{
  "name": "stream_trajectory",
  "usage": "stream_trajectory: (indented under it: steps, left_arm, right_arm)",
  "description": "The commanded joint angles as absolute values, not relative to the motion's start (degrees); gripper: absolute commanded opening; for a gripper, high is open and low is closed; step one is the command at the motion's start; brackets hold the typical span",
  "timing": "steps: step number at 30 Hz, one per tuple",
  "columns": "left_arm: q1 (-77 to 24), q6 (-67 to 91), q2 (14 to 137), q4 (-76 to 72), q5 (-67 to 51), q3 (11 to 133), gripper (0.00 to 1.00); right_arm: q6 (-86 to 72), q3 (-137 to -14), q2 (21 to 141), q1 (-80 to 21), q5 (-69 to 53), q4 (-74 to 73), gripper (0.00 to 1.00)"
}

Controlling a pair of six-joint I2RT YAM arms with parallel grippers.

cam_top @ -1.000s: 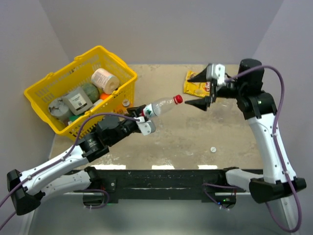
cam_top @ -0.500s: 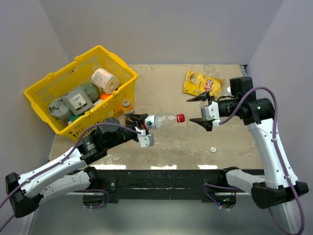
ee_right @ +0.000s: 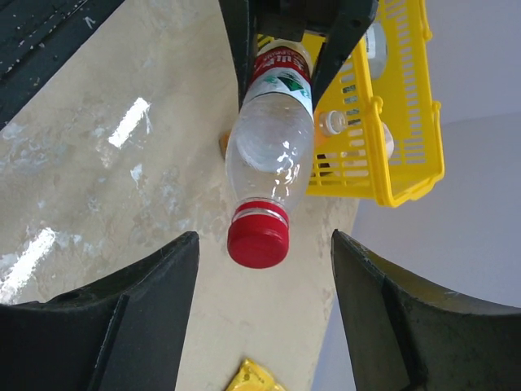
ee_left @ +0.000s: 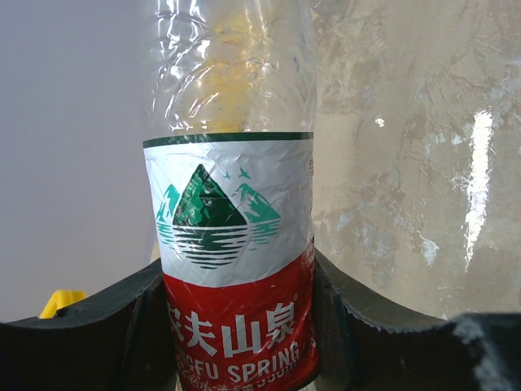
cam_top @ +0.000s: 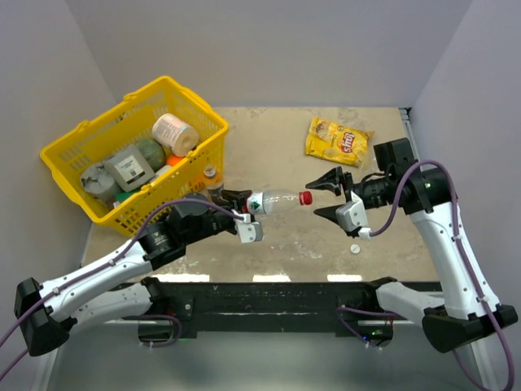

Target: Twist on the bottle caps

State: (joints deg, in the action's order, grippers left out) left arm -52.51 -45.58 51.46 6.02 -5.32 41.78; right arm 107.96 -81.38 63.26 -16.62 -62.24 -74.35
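My left gripper [cam_top: 244, 205] is shut on the labelled lower body of a clear plastic bottle [cam_top: 273, 199], held roughly level above the table with its neck pointing right. The label [ee_left: 232, 244] fills the left wrist view between the black fingers [ee_left: 358, 326]. A red bottle cap [cam_top: 305, 197] sits on the bottle's neck. My right gripper [cam_top: 323, 197] faces it, open, and the red cap [ee_right: 258, 243] lies just between the fingertips with a gap on each side. A white bottle cap [cam_top: 356, 248] lies loose on the table below the right gripper.
A yellow basket [cam_top: 77, 175] full of groceries stands at the back left. A small capped bottle [cam_top: 212, 173] stands beside it. A yellow snack bag [cam_top: 338, 138] lies at the back right. Grey walls close in the table on three sides.
My right gripper has swung down and toward the front from near the snack bag to the red cap, its jaws narrowing. The left arm has levelled the bottle and brought it slightly nearer.
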Motion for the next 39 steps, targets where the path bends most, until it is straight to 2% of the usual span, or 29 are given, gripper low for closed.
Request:
stream_trajectory:
  steps: [1,8,21,24,25,28,31,34,39]
  left_arm:
    - [-52.6,-44.7,51.6,1.7,-5.1,45.0,0.0]
    - [-52.5,-45.1,51.5,1.2,-4.7,45.4,0.0]
    - [-52.6,-44.3,51.4,-2.6,-2.6,44.0,0.0]
    - [-52.6,-43.6,51.6,-3.9,-1.4,43.9,0.0]
    - [-52.6,-43.5,51.7,-4.1,-1.1,43.8,0.0]
    - [-52.6,-42.3,51.9,-5.6,-0.4,43.6,0.0]
    - [-52.6,-42.5,52.2,-6.9,-0.2,43.5,0.0]
    - [-52.6,-43.9,52.4,-9.0,2.6,43.0,0.0]
    - [-52.5,-48.0,52.3,-14.7,6.0,40.9,0.0]
  right_arm:
    - [108.6,-79.9,62.3,-17.5,-63.4,-72.4,0.67]
    - [96.0,-76.6,60.0,-18.5,-63.2,-58.4,0.61]
    - [95.0,-78.4,60.9,-19.9,-61.6,-59.6,0.44]
    - [93.8,-79.0,61.6,-20.0,-61.2,-60.0,0.38]
    - [92.0,-79.1,62.2,-20.1,-61.1,-59.3,0.28]
    - [79.3,-80.0,63.4,-20.1,-61.1,-53.2,0.14]
    - [68.1,-81.2,65.4,-20.0,-61.4,-48.0,0.06]
    - [52.4,-83.8,68.8,-20.0,-63.1,-42.3,0.03]
    - [36.7,-93.1,78.9,-19.4,-67.8,-47.0,0.01]
